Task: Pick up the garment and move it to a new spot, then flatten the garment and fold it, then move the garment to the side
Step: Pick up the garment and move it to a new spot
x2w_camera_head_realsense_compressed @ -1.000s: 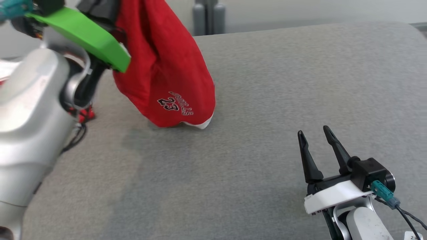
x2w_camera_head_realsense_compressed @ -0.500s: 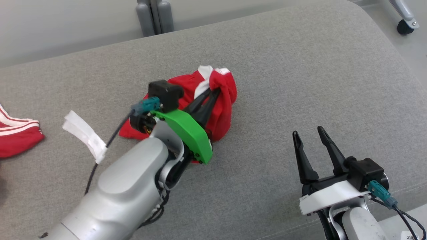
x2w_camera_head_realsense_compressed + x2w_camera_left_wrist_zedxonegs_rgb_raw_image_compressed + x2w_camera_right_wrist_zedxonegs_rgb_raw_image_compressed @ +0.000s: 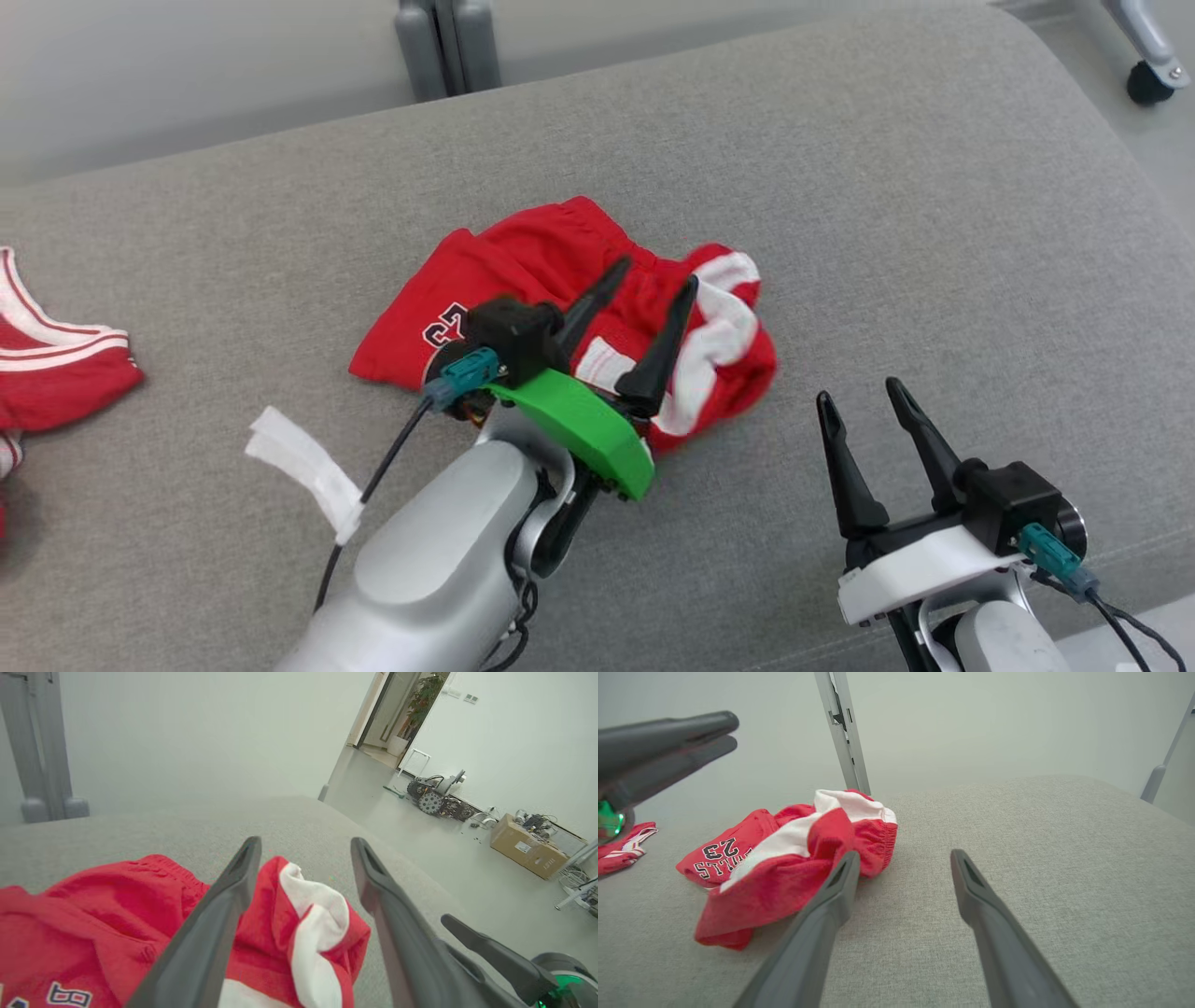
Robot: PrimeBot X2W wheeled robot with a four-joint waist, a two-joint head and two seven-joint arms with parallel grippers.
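Observation:
The garment is a pair of red shorts with white trim and a "23" print. It lies crumpled on the grey padded table, near the middle. My left gripper hovers just over its right part, open, with nothing between its fingers. In the left wrist view the garment lies under and between the spread left gripper. My right gripper stands open at the lower right, apart from the cloth. In the right wrist view the garment sits left of the right gripper.
A second red and white garment lies at the table's left edge. A white tag hangs on my left arm's cable. Grey posts stand behind the table. The table's rounded edge drops off at the right, near a caster wheel.
The garment hung from my shut left gripper a second ago. It now lies on the table and the left gripper has opened and let it go. The head camera has shifted too.

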